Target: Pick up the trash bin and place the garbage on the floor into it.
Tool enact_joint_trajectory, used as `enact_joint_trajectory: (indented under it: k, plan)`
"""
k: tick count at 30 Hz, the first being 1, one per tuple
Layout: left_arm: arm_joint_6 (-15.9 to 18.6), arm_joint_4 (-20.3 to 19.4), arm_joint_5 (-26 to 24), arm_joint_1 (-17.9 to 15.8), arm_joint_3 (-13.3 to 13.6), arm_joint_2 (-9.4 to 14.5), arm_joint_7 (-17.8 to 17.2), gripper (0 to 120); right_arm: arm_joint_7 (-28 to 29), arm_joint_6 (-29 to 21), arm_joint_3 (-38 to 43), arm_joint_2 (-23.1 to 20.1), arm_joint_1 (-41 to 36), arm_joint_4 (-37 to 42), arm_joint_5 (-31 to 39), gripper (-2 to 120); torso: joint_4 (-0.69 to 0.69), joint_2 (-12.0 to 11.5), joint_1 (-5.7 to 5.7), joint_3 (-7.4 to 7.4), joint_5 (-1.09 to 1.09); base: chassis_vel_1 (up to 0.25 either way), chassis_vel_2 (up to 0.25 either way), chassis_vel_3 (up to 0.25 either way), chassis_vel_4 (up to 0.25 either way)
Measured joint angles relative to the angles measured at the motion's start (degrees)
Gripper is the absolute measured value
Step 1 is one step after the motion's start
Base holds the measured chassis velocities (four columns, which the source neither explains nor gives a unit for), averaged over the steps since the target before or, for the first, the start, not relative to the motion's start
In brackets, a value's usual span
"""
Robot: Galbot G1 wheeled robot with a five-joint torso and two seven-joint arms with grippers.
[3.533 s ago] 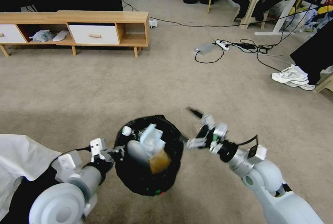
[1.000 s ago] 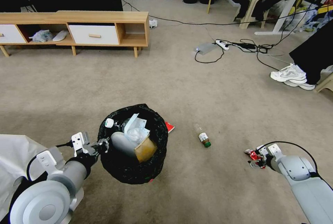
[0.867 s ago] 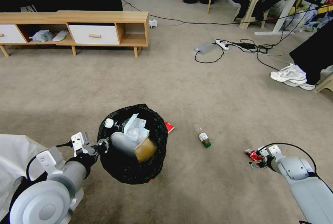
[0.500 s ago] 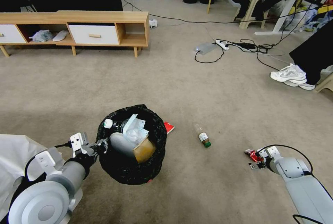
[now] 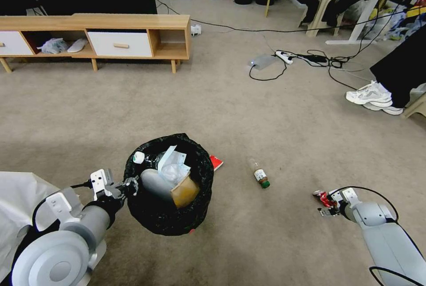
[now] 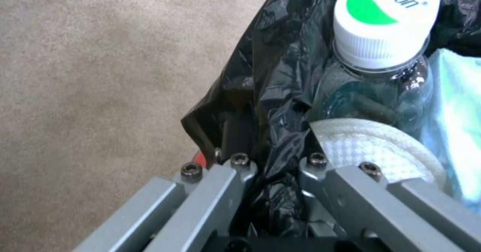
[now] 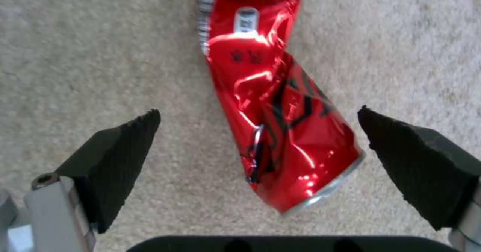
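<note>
Two robot arms reach over a beige carpeted floor (image 5: 248,113). The left hand (image 5: 128,186) is clamped on the rim of the trash bin (image 5: 168,215), pinching its black liner and carrying it off the floor; the bin already holds a capped bottle (image 6: 381,49), tissues and a brown box. The right hand (image 7: 260,158) is low over a crushed red can (image 7: 280,128), its black pads (image 7: 115,158) spread wide on either side, gripping nothing. A small bottle (image 5: 259,174) and a red carton (image 5: 216,162) lie on the floor beside the bin. The dented can lies slanted between the pads, so closing may squeeze it sideways and out. The thin liner could also slide in the left hand's pinch.
</note>
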Motion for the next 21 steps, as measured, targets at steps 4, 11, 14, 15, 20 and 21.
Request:
enact_joint_trajectory:
  k: [4,11,14,15,20,21]
  plan:
    - [0.01,0.23,-0.01,0.0,-0.15,0.08,0.0,3,0.4,0.3,0.21,0.05,0.76,-1.43,-0.77,100,-0.01,0.0,0.0,0.0,0.0,0.0,0.0,0.0,0.0]
    - [0.01,0.31,-0.13,0.0,-0.31,0.33,0.06,3,1.41,1.36,0.88,0.51,1.77,-3.87,-1.66,87,-0.01,0.0,0.0,0.0,0.0,0.0,0.0,0.0,0.0]
    - [0.01,0.37,-0.17,0.0,-0.41,0.47,0.08,3,1.41,1.49,1.01,0.49,1.6,-3.85,-1.66,79,-0.01,0.0,0.0,0.0,-0.01,0.0,0.0,0.0,0.0]
    - [0.01,0.42,-0.17,-0.06,-0.41,0.48,0.09,3,1.4,1.56,1.1,0.46,1.44,-3.72,-1.6,73,0.0,0.0,0.0,0.0,0.0,0.0,0.0,0.0,0.0]
    - [0.01,0.55,-0.19,-0.22,-0.15,0.41,0.11,3,1.5,2.05,1.2,0.3,1.06,-3.3,-1.39,58,-0.02,0.0,0.0,0.0,0.0,0.0,0.0,0.0,0.0]
    - [0.01,0.58,-0.18,-0.24,-0.14,0.41,0.12,3,1.55,2.35,1.21,0.22,0.97,-3.21,-1.33,55,-0.02,0.0,0.0,0.0,-0.01,0.0,0.0,0.0,0.0]
